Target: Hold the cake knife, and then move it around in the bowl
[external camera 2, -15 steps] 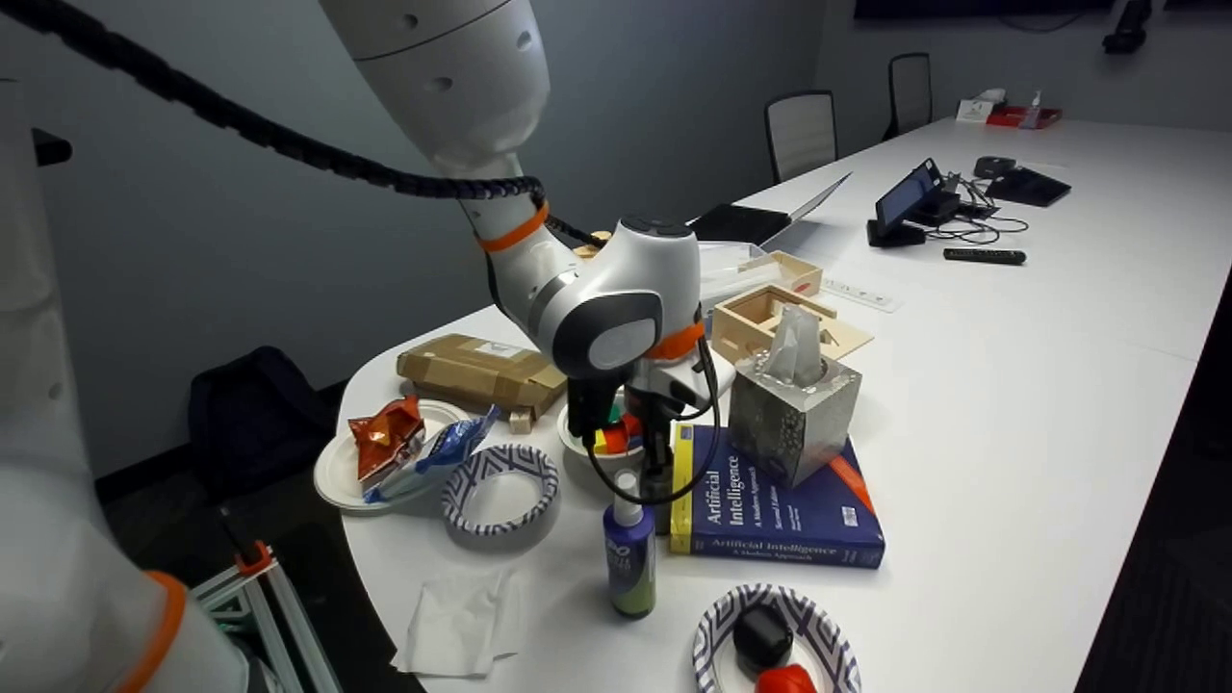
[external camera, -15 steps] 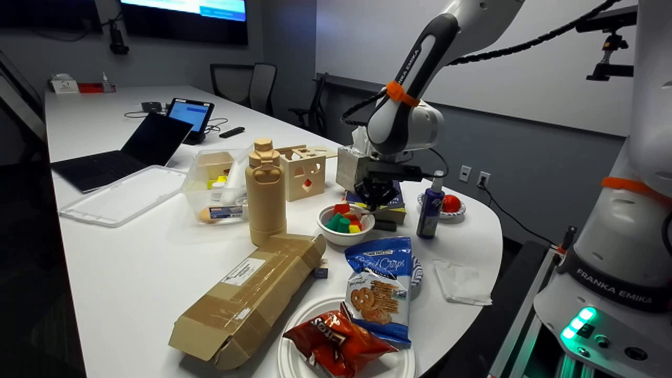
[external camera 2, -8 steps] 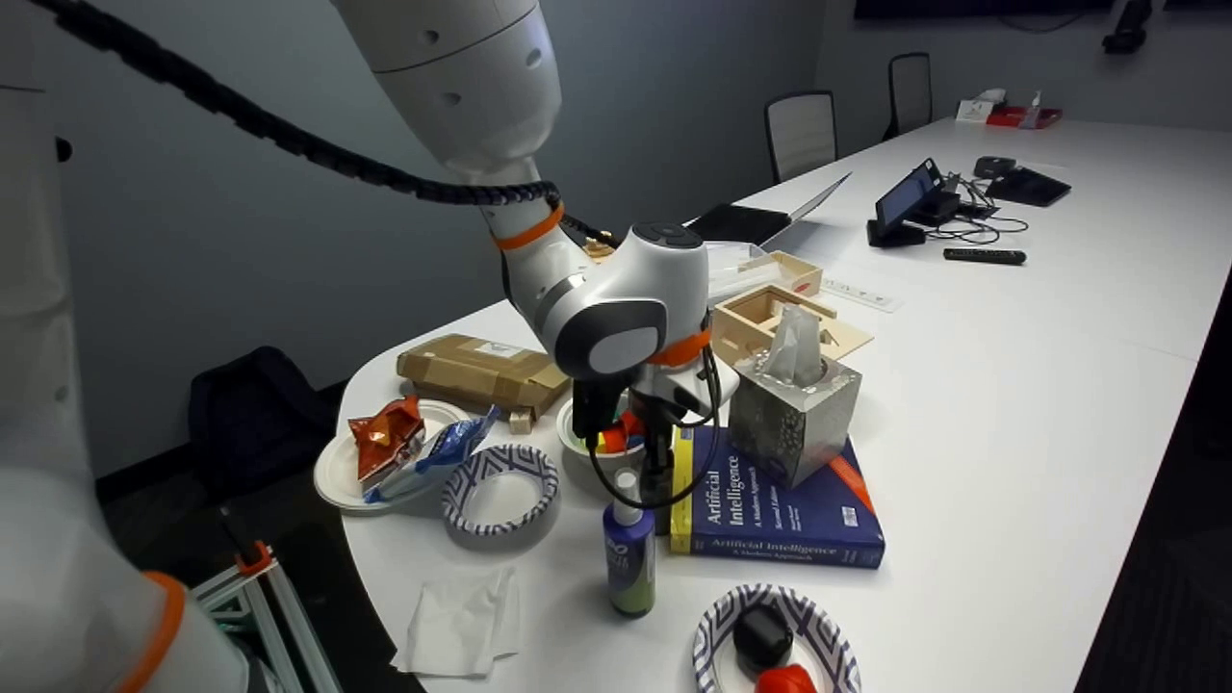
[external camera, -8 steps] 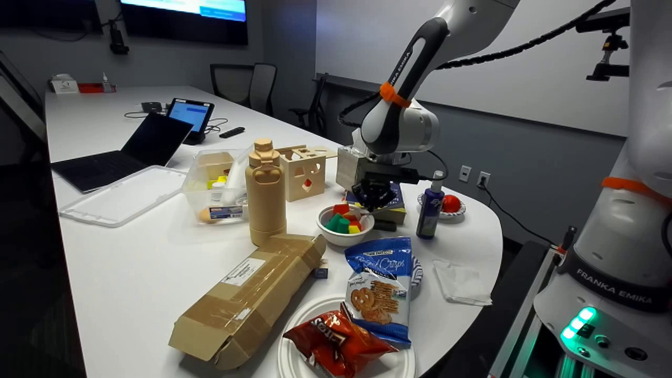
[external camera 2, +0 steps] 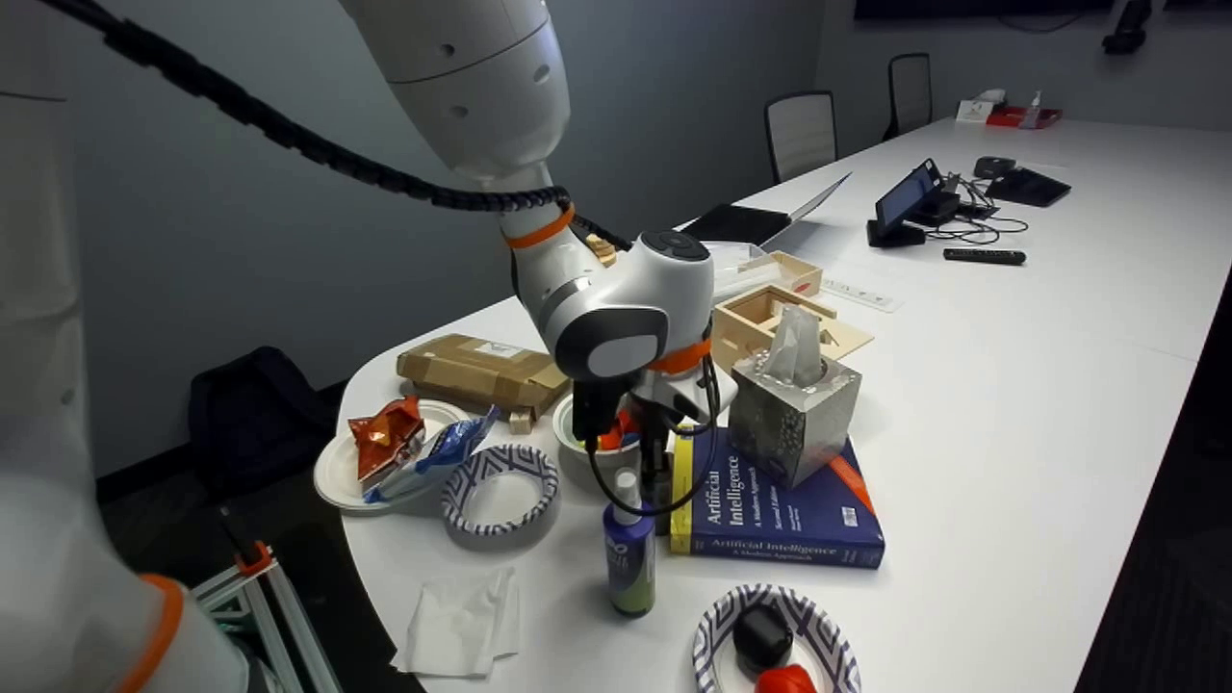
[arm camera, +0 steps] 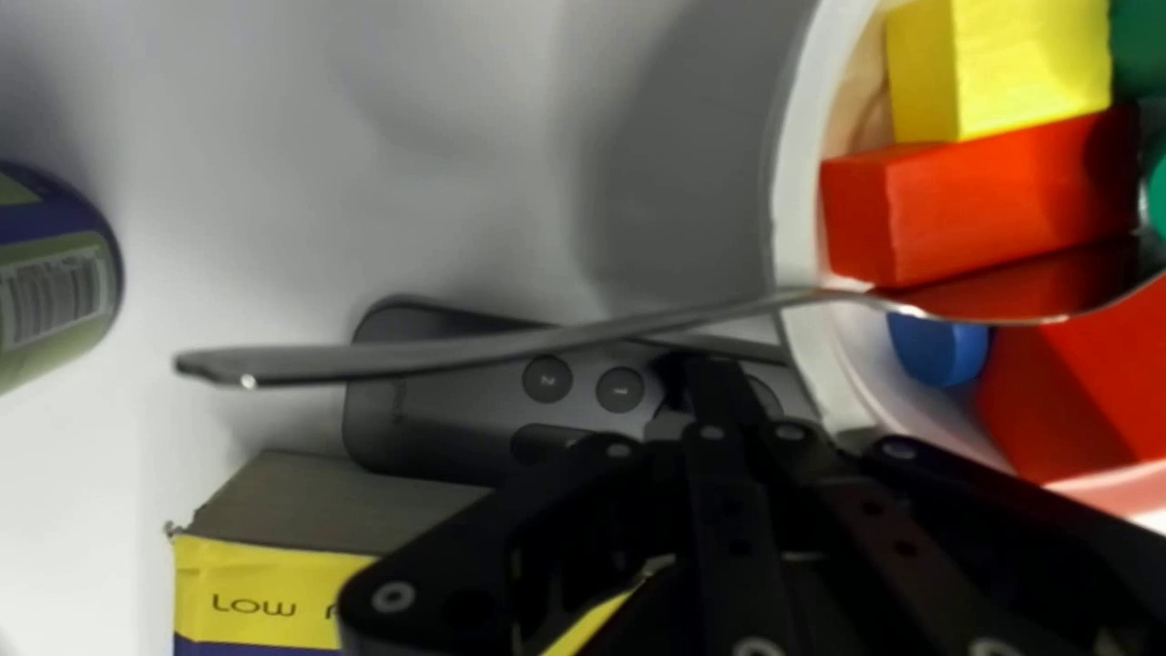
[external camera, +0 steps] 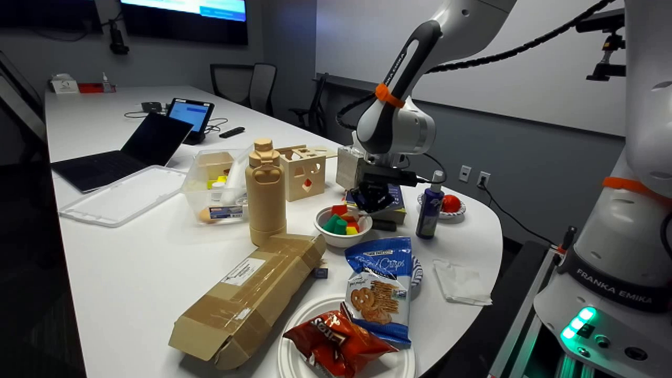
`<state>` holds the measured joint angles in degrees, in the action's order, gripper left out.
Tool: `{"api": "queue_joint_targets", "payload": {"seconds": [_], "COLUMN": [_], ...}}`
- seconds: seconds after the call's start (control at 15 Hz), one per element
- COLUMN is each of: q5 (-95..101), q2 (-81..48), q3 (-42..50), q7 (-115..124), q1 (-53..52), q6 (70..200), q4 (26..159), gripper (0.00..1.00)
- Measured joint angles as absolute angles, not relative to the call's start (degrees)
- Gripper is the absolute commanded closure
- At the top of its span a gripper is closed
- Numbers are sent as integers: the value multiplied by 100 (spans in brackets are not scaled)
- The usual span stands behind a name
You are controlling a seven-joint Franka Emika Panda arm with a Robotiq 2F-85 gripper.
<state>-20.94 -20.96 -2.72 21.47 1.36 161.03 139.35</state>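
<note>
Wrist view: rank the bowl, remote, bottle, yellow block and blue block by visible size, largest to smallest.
1. Bowl, though the frame cuts it off.
2. Remote, partly covered.
3. Bottle, also cut off, and yellow block: too alike to rank.
4. Blue block.

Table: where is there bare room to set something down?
Free: between book and far remote; between clear lid and carton. Crowded: around the bowl, between carton, near remote and book, with the utensil crossing over its rim.

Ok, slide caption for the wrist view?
Metal utensil extending above a dark buttoned device and over the edge of a white bowl of colored blocks, shut gripper close by.
</note>
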Motion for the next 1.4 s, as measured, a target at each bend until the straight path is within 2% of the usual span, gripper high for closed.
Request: {"api": "queue_joint_targets", "payload": {"seconds": [0.8, 1.4], "q5": [-2051, -773], "q2": [-2209, -2223], "q3": [-203, 624], "q7": [2141, 2859], "q1": [78, -835], "q6": [16035, 15797], "q4": [13802, 13774], "gripper": [100, 100]}}
